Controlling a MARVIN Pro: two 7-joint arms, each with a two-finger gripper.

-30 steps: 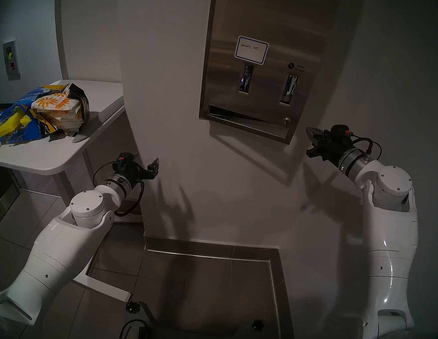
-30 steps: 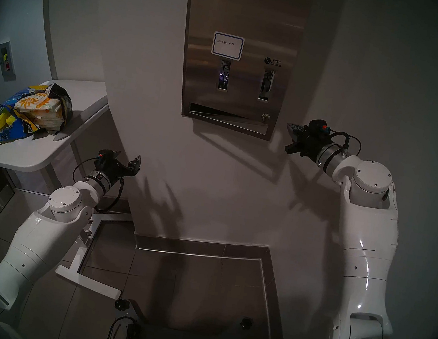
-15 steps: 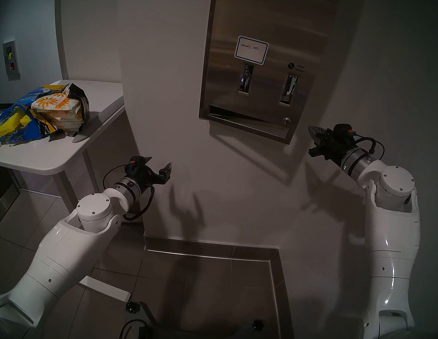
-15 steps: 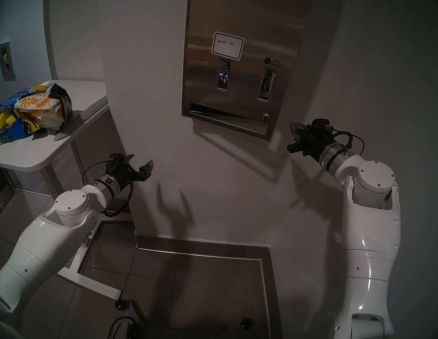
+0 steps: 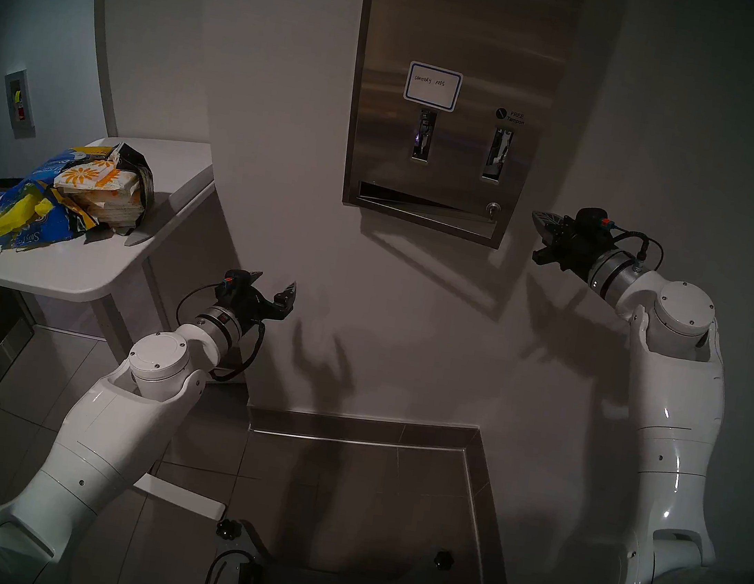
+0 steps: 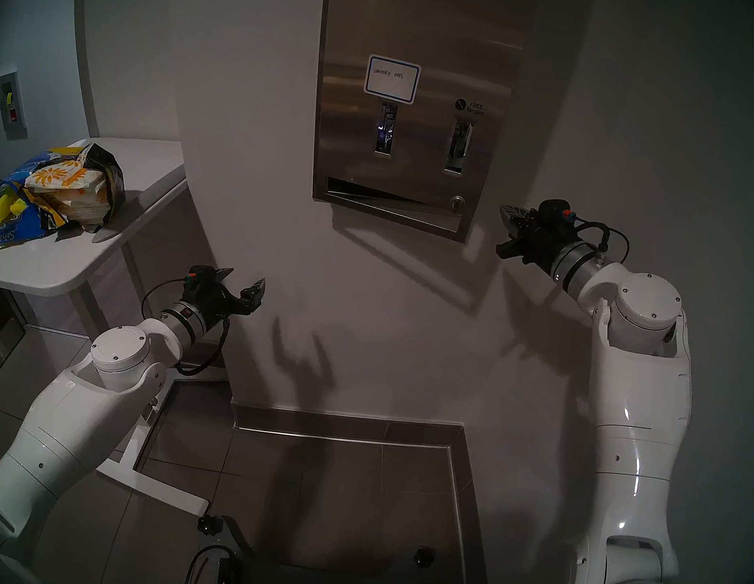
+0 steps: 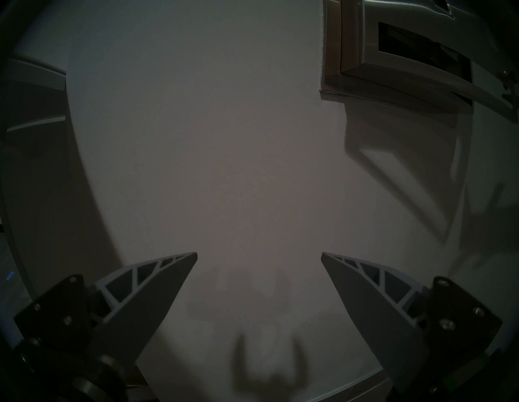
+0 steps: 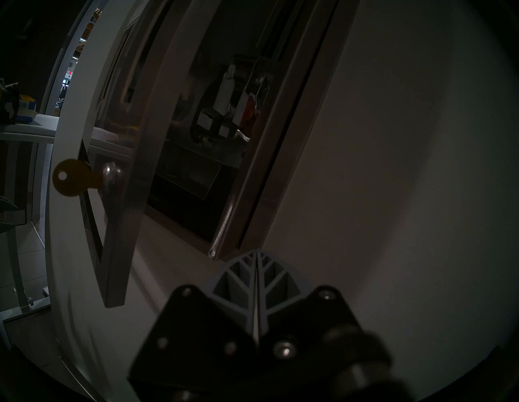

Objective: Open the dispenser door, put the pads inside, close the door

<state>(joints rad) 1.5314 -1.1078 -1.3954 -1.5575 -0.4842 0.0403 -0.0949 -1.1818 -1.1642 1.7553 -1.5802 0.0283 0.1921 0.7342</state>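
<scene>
Left gripper [image 7: 259,254]: our jaws wide apart, empty, facing bare wall below and left of the dispenser [image 5: 465,31].

Right gripper [image 8: 257,252]: our fingers pressed together, holding nothing, just right of the dispenser door [image 8: 132,179].

Right wrist shows the door ajar, with a key [image 8: 71,177] in its lock.

Pads [image 5: 100,190]: on the white table [image 5: 79,271], far left.

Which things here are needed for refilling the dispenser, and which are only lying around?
Needed:
- dispenser
- dispenser door, ajar
- pads
- key in the lock
- left gripper, right gripper

Only around:
- torn blue-and-yellow bag
- white table
</scene>
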